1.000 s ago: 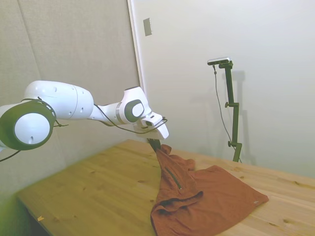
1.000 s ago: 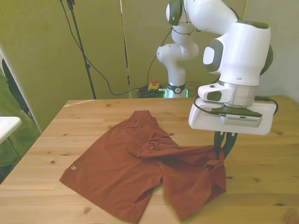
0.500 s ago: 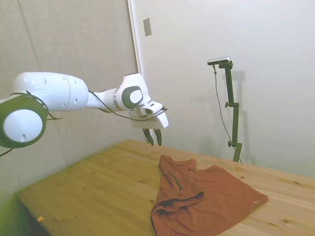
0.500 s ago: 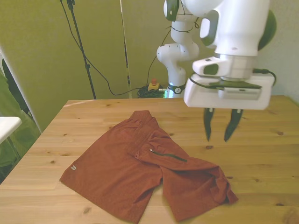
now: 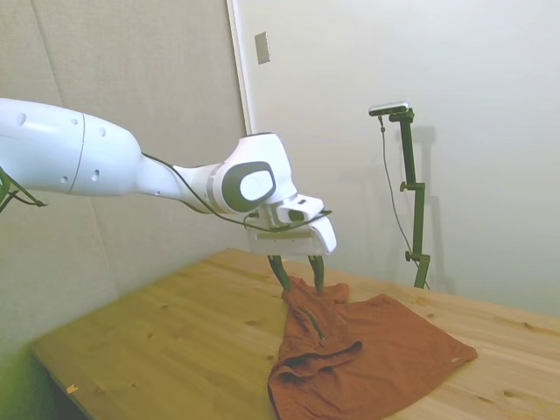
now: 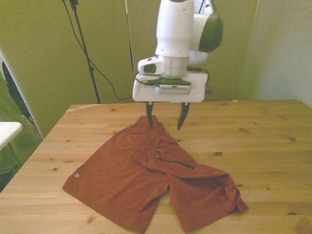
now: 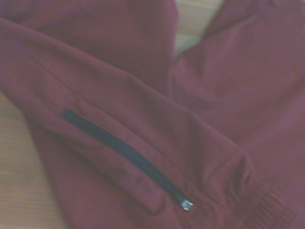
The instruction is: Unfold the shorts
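Observation:
The rust-orange shorts (image 6: 141, 175) lie on the wooden table (image 6: 263, 136), spread toward the front view's left, with one leg rumpled at the front view's right. A dark zipper (image 6: 174, 162) runs across the middle fold and shows close up in the wrist view (image 7: 124, 151). A small pale tag (image 6: 76, 175) sits on the left leg hem. My gripper (image 6: 165, 122) hangs open just above the far edge of the shorts (image 5: 367, 346), holding nothing. In the side view the gripper (image 5: 298, 273) hovers over the garment's raised corner.
A dark tripod and cable (image 6: 85, 53) stand behind the table at the front view's left. Something white (image 6: 7, 131) pokes in at the front view's left edge. Bare wood (image 5: 175, 341) stretches toward the side view's left.
The gripper let go of the right leg, opened and rose. It then swung across toward the front view's left and came down over the far edge of the shorts. The dropped leg lies crumpled.

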Tool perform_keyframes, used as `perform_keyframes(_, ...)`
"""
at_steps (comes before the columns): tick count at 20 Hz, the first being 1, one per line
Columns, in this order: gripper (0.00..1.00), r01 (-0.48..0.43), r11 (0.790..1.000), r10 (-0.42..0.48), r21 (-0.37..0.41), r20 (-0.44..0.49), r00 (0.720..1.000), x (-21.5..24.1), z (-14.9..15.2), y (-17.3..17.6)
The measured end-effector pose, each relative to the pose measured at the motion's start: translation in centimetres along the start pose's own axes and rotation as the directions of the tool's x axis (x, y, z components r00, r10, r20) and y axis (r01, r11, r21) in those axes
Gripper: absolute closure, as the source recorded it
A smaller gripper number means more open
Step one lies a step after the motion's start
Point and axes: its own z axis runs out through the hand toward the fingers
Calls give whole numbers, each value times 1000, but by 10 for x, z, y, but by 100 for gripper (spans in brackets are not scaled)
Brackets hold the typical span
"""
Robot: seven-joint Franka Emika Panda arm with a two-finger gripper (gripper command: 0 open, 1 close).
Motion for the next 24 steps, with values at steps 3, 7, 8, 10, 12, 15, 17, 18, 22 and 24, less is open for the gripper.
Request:
perform_keyframes(3,0,30,1000,-30,-4,15,999,14,23,28)
perform_keyframes(7,0,56,998,-56,8,25,998,27,52,46)
perform_keyframes(8,0,61,998,-61,18,27,998,31,58,48)
perform_keyframes(10,0,70,997,-71,43,35,997,36,71,49)
perform_keyframes(12,0,76,995,-80,67,49,996,41,82,53)
perform_keyframes(15,0,77,994,-82,84,61,995,48,93,65)
perform_keyframes(17,0,74,993,-80,93,68,994,51,99,70)
perform_keyframes(18,0,73,992,-80,99,70,994,52,102,71)
perform_keyframes(22,100,69,990,-79,120,72,994,54,111,69)
perform_keyframes(24,100,75,989,-85,130,76,993,54,114,69)
